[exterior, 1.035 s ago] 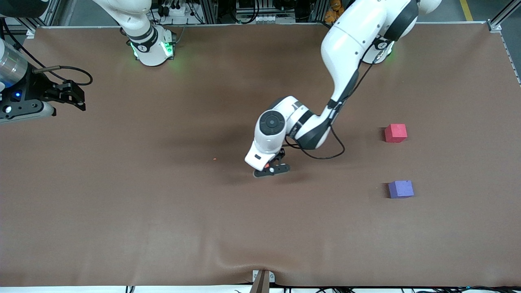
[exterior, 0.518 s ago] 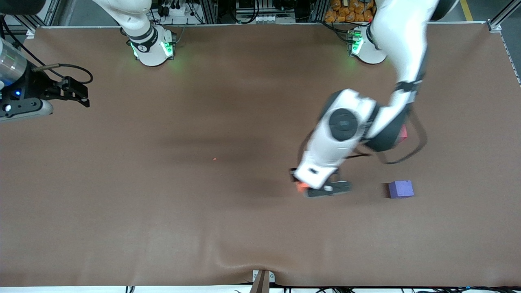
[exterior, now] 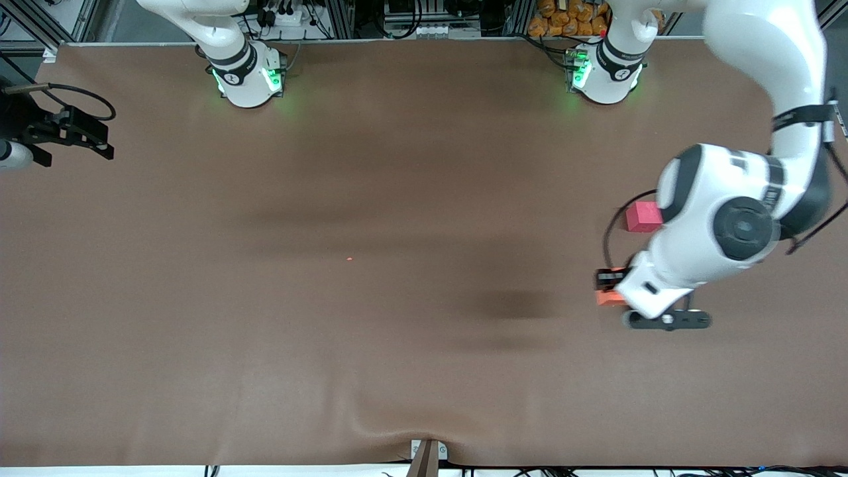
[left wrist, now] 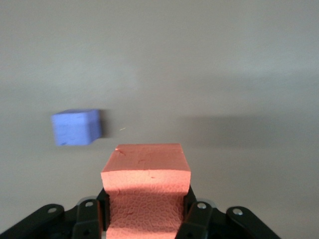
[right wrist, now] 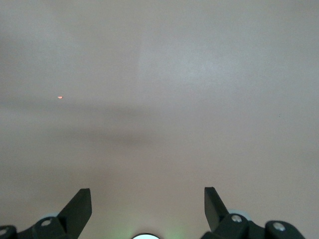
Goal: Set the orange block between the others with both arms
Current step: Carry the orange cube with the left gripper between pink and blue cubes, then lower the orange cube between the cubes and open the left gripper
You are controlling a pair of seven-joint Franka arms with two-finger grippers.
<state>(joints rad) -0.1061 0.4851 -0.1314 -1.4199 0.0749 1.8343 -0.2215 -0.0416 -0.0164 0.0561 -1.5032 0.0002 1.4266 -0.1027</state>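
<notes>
Here your left gripper [exterior: 613, 291] hangs over the brown cloth-covered table [exterior: 371, 311], toward the left arm's end, its fingers [left wrist: 195, 215] pinching the small matte orange foam cube [exterior: 607, 297]. The pinkish-red cube [exterior: 642, 216] lies near that edge; the purple-blue cube [left wrist: 76, 127] shows only in your left wrist view, on the cloth apart from the held cube. Your right gripper [exterior: 73, 136] waits over the table's edge at the right arm's end, fingers spread wide. A tiny orange speck [exterior: 349, 258] marks mid-table. Aluminium framing [exterior: 344, 16] and cables line the edge where the bases stand.
</notes>
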